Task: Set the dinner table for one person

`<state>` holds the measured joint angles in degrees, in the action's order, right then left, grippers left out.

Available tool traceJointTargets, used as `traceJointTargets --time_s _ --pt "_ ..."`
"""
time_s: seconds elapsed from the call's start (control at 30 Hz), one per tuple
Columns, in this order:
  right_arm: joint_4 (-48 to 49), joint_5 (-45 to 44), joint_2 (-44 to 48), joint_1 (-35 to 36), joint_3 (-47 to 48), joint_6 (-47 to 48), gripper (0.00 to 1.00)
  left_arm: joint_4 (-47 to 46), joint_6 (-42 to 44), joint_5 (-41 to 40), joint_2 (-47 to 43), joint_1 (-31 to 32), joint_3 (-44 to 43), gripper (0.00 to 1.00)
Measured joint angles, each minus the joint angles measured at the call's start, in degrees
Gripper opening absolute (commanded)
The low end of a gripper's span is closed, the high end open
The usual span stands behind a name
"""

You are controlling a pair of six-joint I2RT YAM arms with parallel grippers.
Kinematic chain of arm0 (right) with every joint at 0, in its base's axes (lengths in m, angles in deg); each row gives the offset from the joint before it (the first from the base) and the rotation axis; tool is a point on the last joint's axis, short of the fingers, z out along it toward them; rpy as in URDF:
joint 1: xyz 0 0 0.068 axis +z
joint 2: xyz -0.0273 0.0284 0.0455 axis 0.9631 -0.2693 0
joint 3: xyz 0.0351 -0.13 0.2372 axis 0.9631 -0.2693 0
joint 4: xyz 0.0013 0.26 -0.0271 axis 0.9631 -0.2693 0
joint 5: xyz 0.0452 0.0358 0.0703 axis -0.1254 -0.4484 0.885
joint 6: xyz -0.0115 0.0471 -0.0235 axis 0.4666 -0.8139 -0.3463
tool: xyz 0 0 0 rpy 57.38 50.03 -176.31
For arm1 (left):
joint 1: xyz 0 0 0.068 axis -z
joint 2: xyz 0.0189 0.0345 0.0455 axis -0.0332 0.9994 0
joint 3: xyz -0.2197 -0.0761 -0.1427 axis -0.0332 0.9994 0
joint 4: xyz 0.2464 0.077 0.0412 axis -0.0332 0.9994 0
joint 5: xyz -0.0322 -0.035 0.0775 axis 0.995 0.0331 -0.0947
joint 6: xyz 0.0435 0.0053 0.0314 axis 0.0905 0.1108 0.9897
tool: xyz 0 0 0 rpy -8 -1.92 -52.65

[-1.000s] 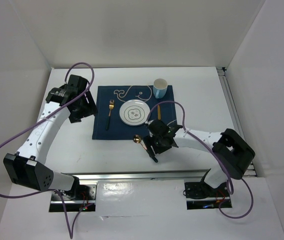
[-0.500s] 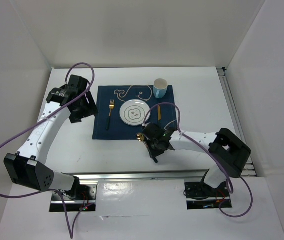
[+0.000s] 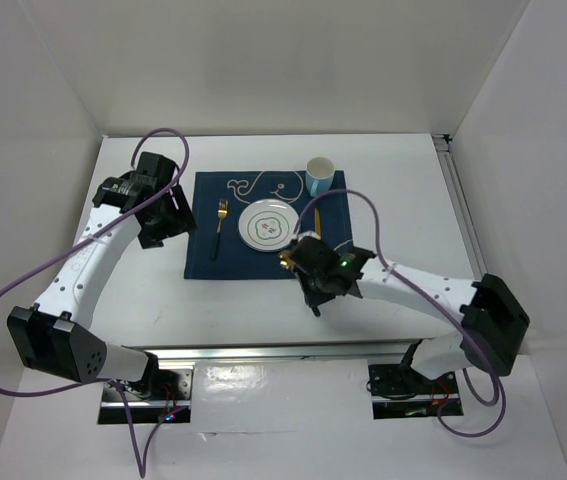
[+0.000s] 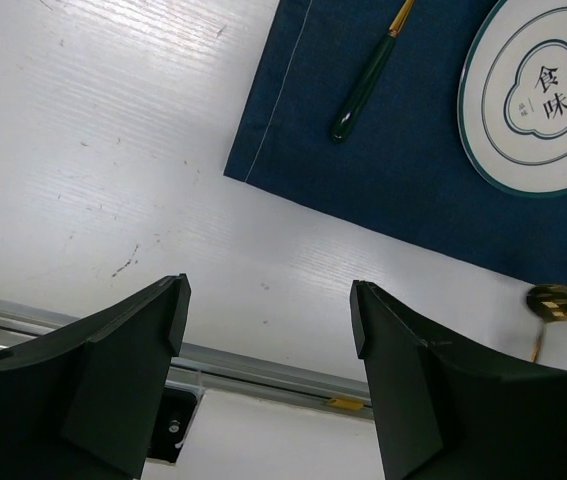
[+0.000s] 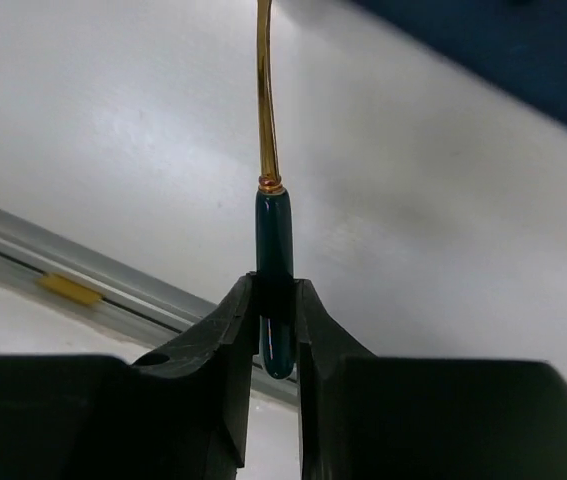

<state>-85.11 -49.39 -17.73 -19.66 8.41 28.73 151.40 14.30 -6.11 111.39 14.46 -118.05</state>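
Right jaws grip the spoon (image 5: 274,235) handle, bowl pointing toward placemat (image 3: 203,262).

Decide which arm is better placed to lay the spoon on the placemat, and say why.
Right. The right claw grips the spoon by its green handle near the placemat; the left claw hangs open, empty.

You read two characters, 食味, at the centre of the plate (image 4: 503,150), inside a lobed outline. Small marks flanking them are illegible.
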Motion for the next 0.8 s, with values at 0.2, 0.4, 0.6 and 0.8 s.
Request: traceJointTargets --time_s 0.2,0.4,0.6,0.8 --pt "-1.3 -1.6 2.9 -13.6 5.9 -2.8 0.0 -0.6 0.0 0.9 0.0 0.0 0.0 0.82" --pt "1.7 -1.2 -2.6 -24.7 6.3 -2.2 0.0 -0.6 0.2 1.0 -0.8 0.0 0.0 0.82" --pt "7.2 -0.1 -10.7 -30.6 8.0 2.7 0.0 -0.5 0.3 1.0 -1.8 -0.3 0.0 0.82" --pt "11.3 3.5 -16.4 -32.8 11.4 5.7 0.0 -0.5 0.3 1.0 -1.8 -0.4 0.0 0.82"
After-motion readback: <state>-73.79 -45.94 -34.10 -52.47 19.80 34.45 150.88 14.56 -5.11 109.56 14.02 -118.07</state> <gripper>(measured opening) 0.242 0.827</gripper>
